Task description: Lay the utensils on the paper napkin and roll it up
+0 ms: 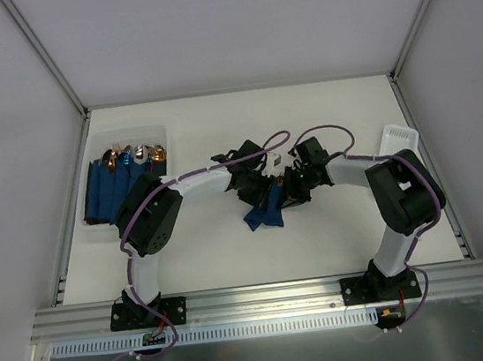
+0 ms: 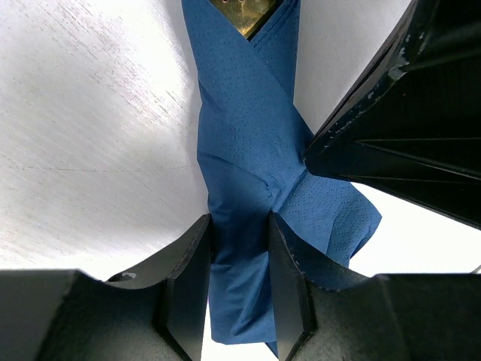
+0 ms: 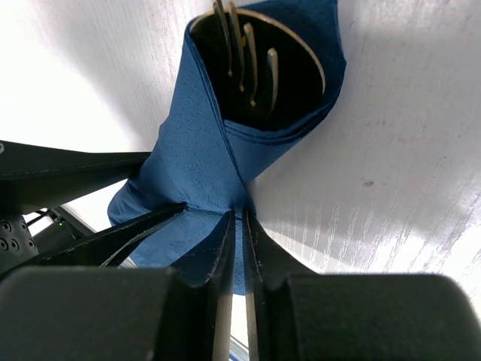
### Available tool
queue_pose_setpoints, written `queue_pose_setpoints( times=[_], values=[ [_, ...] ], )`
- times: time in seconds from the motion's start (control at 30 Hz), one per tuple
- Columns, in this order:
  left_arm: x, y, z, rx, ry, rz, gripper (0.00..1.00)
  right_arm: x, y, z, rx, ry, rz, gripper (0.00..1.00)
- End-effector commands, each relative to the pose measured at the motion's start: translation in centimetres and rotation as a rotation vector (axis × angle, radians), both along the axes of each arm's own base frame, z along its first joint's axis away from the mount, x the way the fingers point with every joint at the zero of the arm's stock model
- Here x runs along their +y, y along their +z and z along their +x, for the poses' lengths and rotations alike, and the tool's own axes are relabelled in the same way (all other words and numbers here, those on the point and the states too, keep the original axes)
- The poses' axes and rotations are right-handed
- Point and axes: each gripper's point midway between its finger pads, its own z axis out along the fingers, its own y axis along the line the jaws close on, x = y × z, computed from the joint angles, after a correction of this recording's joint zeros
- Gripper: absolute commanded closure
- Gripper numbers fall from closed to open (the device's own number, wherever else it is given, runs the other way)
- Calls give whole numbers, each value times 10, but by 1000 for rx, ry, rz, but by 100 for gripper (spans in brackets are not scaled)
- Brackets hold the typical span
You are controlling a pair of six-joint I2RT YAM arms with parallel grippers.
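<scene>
A: On the desk (image 1: 233, 253), where's the paper napkin (image 2: 240, 150)?
B: At the centre, wrapped round a fork (image 3: 248, 60). It's soft, tearable paper, so take the twisted tail. The left tool (image 2: 240, 226) clamps that tail. The right tool (image 3: 238, 214) is nearly together; whether it pinches paper, I cannot tell.
A: Containers?
B: The bin (image 1: 93, 147) holds finished rolls (image 1: 105, 189).

Both arms are showing matte black joint housings joined by white tube segments. A purple cable (image 1: 263, 145) is looping along the left arm (image 1: 152, 214) behind its fingers, and another is trailing along the right arm (image 1: 403, 190). The left fingers (image 2: 188, 293) are looking black and blocky, with pale wear on their edges. The right fingers (image 3: 222, 278) are tapering to thin black blades. Black base plates (image 1: 148, 313) are sitting far behind the fingers.
</scene>
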Motion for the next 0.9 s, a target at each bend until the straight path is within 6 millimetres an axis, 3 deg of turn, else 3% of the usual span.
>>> queue_pose_setpoints(
  times=[0.0,0.2,0.3,0.6,0.87],
  values=[
    [60,-77,-55,216,-11,263,100,-26,-19,-8,22,-5,-132,89],
    [60,-79,-55,224,-7,265,100,-20,1,-1,-36,-35,-79,84],
    [60,-80,-58,235,-10,261,100,-21,6,3,-53,-65,-66,69],
    [56,-80,-61,293,-10,213,100,-32,-2,12,-14,-205,-8,61],
    [56,-79,-62,334,5,182,100,-21,-15,27,23,-327,69,57]
  ],
)
